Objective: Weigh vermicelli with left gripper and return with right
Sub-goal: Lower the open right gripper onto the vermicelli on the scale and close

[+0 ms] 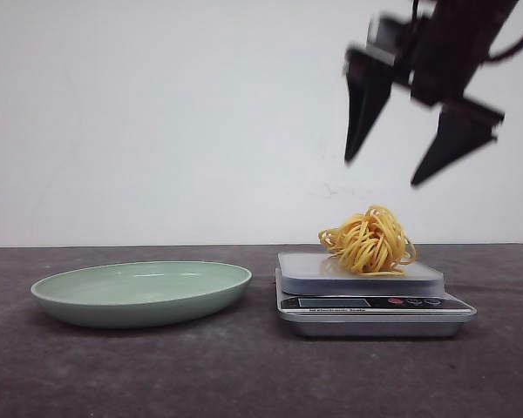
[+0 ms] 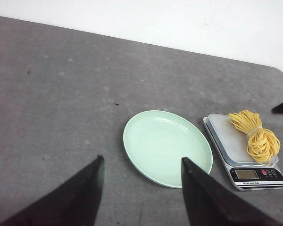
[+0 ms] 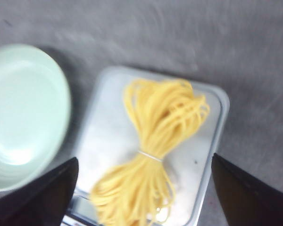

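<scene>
1. The left gripper (image 2: 141,193) hangs spread and empty, well back from the pale green plate (image 1: 70,300), which holds nothing.
2. The vermicelli (image 1: 369,240) bundle lies on the scale (image 1: 366,305) platform, so weighing looks done.
3. The right gripper (image 1: 425,144) hovers above it, jaws splayed wide. The return step seems in hand: descend, straddle the bundle, close.

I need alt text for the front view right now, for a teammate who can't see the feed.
A bundle of yellow vermicelli sits on the platform of a small kitchen scale, with the right end effector hanging open in the air above it. An empty pale green plate lies left of the scale on the dark table.
</scene>
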Robot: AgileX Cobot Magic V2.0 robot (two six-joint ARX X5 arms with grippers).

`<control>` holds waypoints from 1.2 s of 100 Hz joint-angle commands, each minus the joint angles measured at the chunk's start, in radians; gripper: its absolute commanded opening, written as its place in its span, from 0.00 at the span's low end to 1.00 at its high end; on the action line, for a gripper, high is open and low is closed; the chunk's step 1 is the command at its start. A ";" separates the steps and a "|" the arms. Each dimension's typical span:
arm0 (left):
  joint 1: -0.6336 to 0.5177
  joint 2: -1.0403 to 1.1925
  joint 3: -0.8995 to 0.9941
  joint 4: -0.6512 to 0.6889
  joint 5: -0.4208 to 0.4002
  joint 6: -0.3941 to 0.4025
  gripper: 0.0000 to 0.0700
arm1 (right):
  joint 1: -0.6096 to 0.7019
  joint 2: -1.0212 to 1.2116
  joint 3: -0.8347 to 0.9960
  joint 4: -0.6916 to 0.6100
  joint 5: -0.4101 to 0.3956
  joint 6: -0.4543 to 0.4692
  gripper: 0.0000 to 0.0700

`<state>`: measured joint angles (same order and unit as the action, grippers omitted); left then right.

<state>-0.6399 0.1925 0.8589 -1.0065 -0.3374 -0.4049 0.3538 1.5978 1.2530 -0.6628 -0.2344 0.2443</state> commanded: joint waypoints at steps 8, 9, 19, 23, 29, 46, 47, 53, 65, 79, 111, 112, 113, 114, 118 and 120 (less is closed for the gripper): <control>-0.007 0.002 0.015 0.007 -0.003 -0.001 0.45 | 0.027 0.074 0.019 0.006 0.000 0.018 0.79; -0.007 0.002 0.015 0.007 -0.003 -0.001 0.45 | 0.029 0.078 0.019 0.008 0.000 0.018 0.79; -0.007 0.002 0.015 0.005 -0.003 -0.001 0.45 | 0.051 0.113 0.019 0.037 0.010 0.031 0.77; -0.007 0.002 0.015 0.004 -0.003 0.000 0.45 | 0.058 0.125 0.019 0.047 0.010 0.039 0.76; -0.007 0.002 0.015 0.004 -0.003 0.000 0.45 | 0.065 0.137 0.019 0.054 0.015 0.054 0.73; -0.007 0.002 0.015 0.000 -0.003 0.000 0.45 | 0.078 0.153 0.019 0.057 0.035 0.080 0.55; -0.007 0.002 0.015 0.000 -0.003 0.000 0.45 | 0.078 0.153 0.019 0.057 0.036 0.083 0.55; -0.007 0.002 0.015 0.000 -0.003 0.000 0.45 | 0.078 0.153 0.019 0.057 0.053 0.090 0.49; -0.007 0.002 0.015 -0.005 -0.003 0.000 0.45 | 0.076 0.153 0.019 0.055 0.058 0.097 0.29; -0.007 0.002 0.015 -0.026 -0.003 0.000 0.45 | 0.074 0.153 0.019 0.054 0.076 0.116 0.03; -0.007 0.002 0.015 -0.018 -0.003 0.000 0.45 | 0.074 0.123 0.019 0.077 0.102 0.117 0.00; -0.007 0.002 0.015 -0.018 -0.003 0.000 0.45 | 0.074 0.119 0.019 0.078 0.102 0.117 0.00; -0.007 0.002 0.015 -0.018 -0.003 0.000 0.45 | 0.074 0.114 0.019 0.079 0.102 0.117 0.00; -0.007 0.002 0.015 -0.018 -0.003 0.000 0.45 | 0.074 0.109 0.019 0.080 0.101 0.117 0.00; -0.007 0.002 0.015 -0.018 -0.003 0.000 0.45 | 0.074 0.087 0.019 0.084 0.098 0.117 0.00; -0.007 0.002 0.015 -0.018 -0.003 0.000 0.45 | 0.074 0.074 0.019 0.085 0.095 0.116 0.00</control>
<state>-0.6399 0.1925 0.8589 -1.0397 -0.3374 -0.4049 0.4229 1.7142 1.2530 -0.5972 -0.1368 0.3500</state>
